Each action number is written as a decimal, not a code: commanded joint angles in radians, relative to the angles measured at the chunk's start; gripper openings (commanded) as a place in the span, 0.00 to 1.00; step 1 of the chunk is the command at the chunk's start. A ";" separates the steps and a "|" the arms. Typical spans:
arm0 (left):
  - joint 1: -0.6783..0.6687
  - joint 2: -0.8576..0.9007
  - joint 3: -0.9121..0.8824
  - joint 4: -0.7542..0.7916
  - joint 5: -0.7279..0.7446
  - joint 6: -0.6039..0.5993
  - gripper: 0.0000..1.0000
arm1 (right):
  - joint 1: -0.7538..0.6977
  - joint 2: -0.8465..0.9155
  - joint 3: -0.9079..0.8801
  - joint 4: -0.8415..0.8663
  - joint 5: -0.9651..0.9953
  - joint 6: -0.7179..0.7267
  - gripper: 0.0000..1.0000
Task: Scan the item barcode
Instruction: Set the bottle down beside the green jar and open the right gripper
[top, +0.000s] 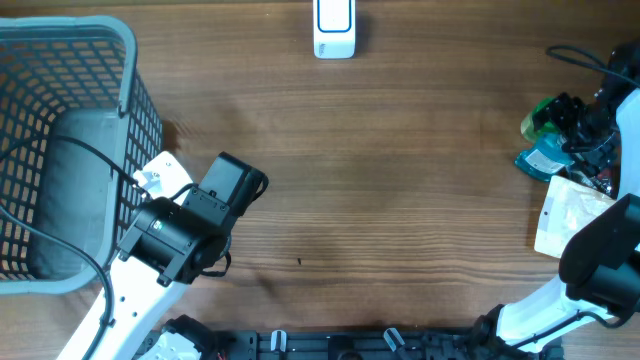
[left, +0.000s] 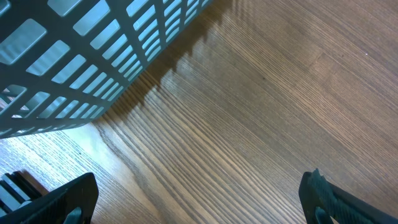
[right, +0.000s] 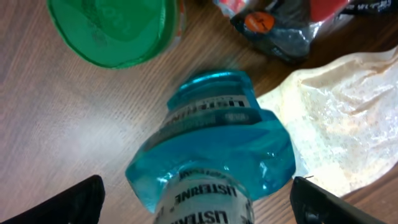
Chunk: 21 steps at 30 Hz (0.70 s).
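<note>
A blue Listerine mouthwash bottle (right: 214, 155) stands on the wooden table at the far right (top: 543, 160). My right gripper (right: 199, 208) hangs over it, open, with one black finger on each side of the bottle and a gap at both. The white barcode scanner (top: 333, 28) stands at the table's far edge, in the middle. My left gripper (left: 199, 202) is open over bare wood beside the basket, with nothing between its fingers (left: 68, 199).
A grey mesh basket (top: 125, 60) fills the left side, its wall close to the left gripper (left: 93, 56). Beside the bottle are a green lid (right: 112, 28), a dark snack packet (right: 280, 28) and a pale pouch (right: 345, 118).
</note>
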 joint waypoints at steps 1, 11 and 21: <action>-0.005 0.001 -0.005 0.000 -0.006 -0.014 1.00 | -0.002 0.016 0.003 0.026 -0.019 0.007 1.00; -0.005 0.001 -0.005 0.000 -0.006 -0.014 1.00 | -0.002 -0.032 0.150 -0.166 -0.060 -0.006 1.00; -0.005 0.001 -0.005 0.005 -0.029 -0.014 1.00 | 0.029 -0.284 0.426 -0.149 -0.364 0.002 1.00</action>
